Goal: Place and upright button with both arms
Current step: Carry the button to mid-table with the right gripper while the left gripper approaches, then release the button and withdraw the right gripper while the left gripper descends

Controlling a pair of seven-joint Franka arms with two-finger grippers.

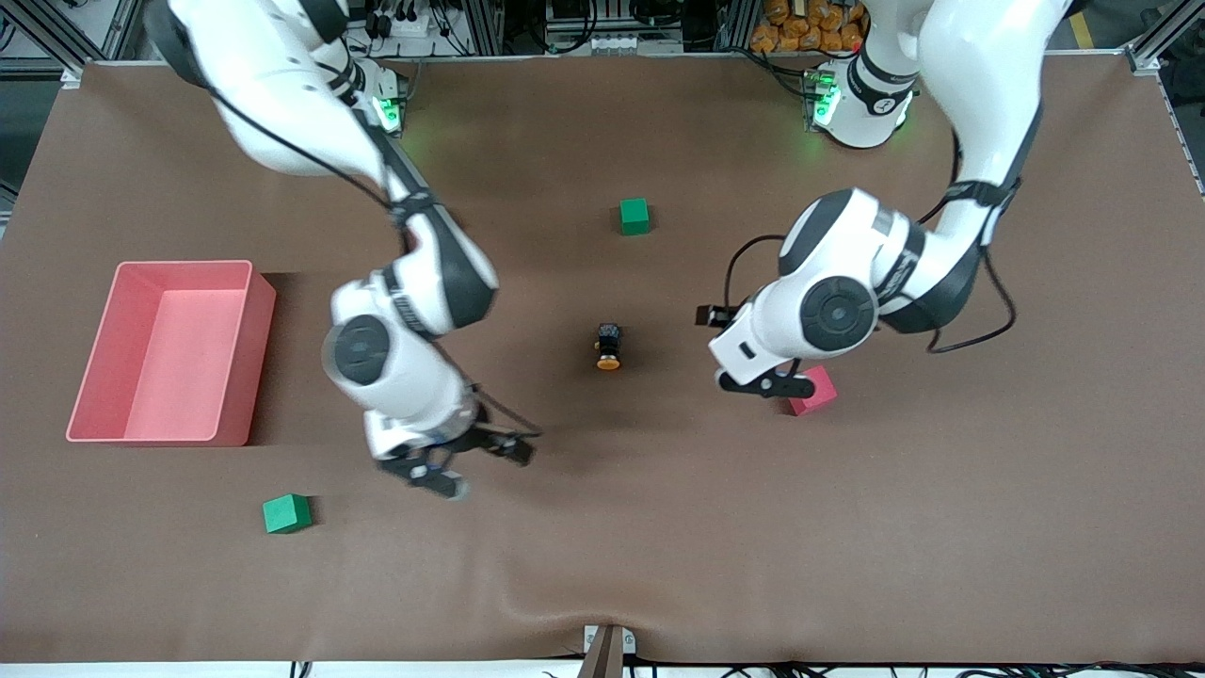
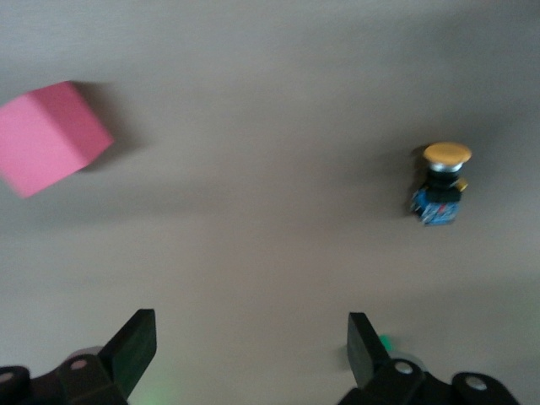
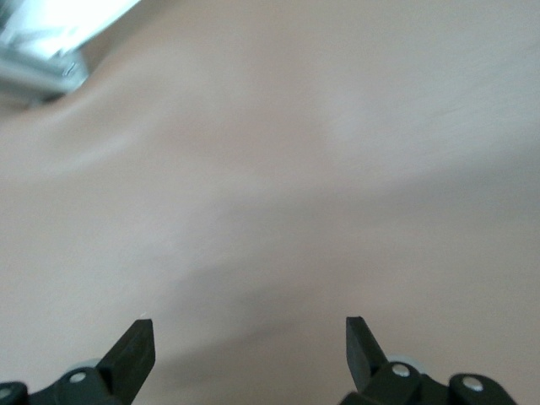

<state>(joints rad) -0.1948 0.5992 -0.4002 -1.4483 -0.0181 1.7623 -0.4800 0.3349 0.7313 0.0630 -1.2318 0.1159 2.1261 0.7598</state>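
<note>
The button (image 1: 609,346) lies on its side in the middle of the brown table, its orange cap pointing toward the front camera. It also shows in the left wrist view (image 2: 440,181), with nothing gripping it. My left gripper (image 1: 772,384) (image 2: 251,346) hangs open and empty over the mat between the button and a red cube (image 1: 817,391). My right gripper (image 1: 478,463) (image 3: 249,346) is open and empty over bare mat, off toward the right arm's end of the table from the button. Its wrist view shows mat and, in the upper left corner, a metal part past its edge.
The red cube (image 2: 51,135) sits right beside the left gripper. One green cube (image 1: 634,216) lies farther from the front camera than the button, and another (image 1: 286,513) lies near the right gripper. A pink bin (image 1: 184,266) stands at the right arm's end.
</note>
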